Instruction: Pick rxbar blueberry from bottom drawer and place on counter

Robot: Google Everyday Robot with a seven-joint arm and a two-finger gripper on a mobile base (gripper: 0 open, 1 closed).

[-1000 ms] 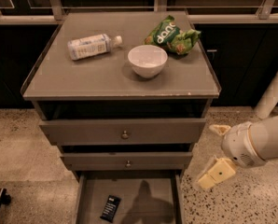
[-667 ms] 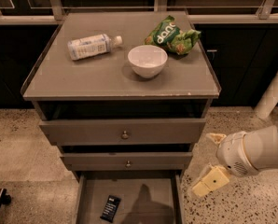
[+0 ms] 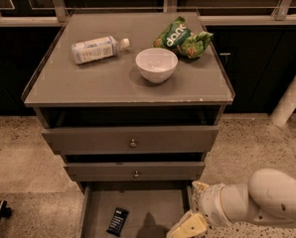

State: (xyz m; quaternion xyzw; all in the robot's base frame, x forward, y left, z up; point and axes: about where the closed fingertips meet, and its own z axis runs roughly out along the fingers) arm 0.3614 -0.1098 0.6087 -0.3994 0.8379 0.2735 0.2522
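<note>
The rxbar blueberry point(image 3: 118, 221), a small dark bar with white lettering, lies flat on the floor of the open bottom drawer point(image 3: 158, 206), left of the middle. My gripper point(image 3: 192, 216) hangs at the drawer's right front corner, to the right of the bar and apart from it. One yellowish finger point(image 3: 188, 226) points down-left over the drawer's right side. The white arm reaches in from the lower right. The grey counter point(image 3: 108, 81) tops the cabinet.
On the counter lie a white bottle point(image 3: 96, 49) on its side, a white bowl point(image 3: 156, 64) and a green snack bag point(image 3: 183, 38). Two knobbed upper drawers point(image 3: 133, 142) stand partly open above the bottom drawer. A white post point(image 3: 293, 95) stands at the right.
My arm and gripper have moved down and to the left, from beside the cabinet to the bottom drawer's right front corner. The bar has not moved.
</note>
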